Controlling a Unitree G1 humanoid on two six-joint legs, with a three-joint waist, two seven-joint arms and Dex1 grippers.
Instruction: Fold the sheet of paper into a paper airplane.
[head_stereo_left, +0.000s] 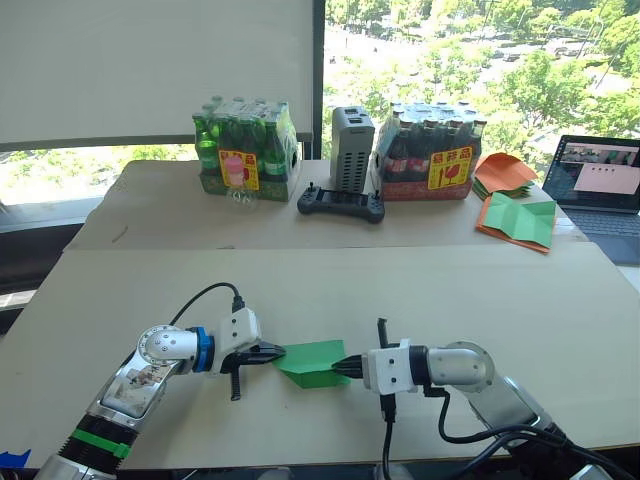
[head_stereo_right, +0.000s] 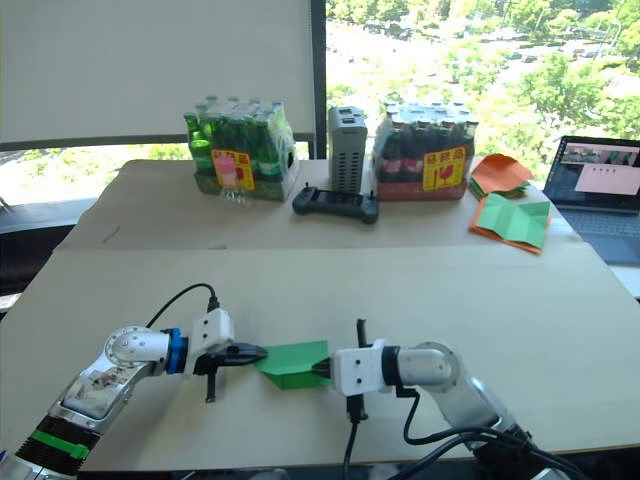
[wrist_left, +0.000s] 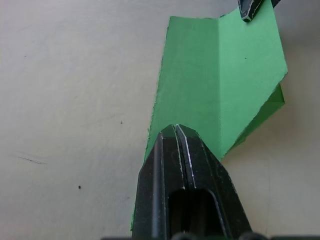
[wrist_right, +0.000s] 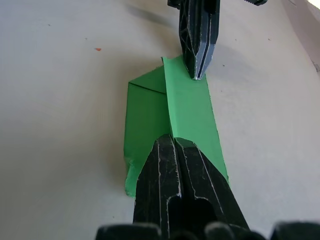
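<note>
Your left gripper (head_stereo_left: 272, 352) had its jaws pressed together on the left end of the sheet of paper (head_stereo_left: 312, 362), and your right gripper (head_stereo_left: 345, 368) was pinched closed on the opposite end, so the sheet was stretched between the two fingertips (no gap showed between the fingers in either wrist view). The paper sat low over the table (head_stereo_left: 330, 285), near its front edge and about midway across, already folded into a narrow strip with one lengthwise crease and a flap tucked beneath.

Outward from there, at roughly one o'clock from the paper, lay the green sheet with orange edges (head_stereo_left: 520, 220) beside the stack of orange papers (head_stereo_left: 503, 172); the controller (head_stereo_left: 341, 203) and the bottle packs (head_stereo_left: 243, 149) stood at twelve.

To do this fold well, I judged you needed both pinches kept level along the crease, moving the ends together without twisting, since thin paper held only at two points can buckle or tear.
</note>
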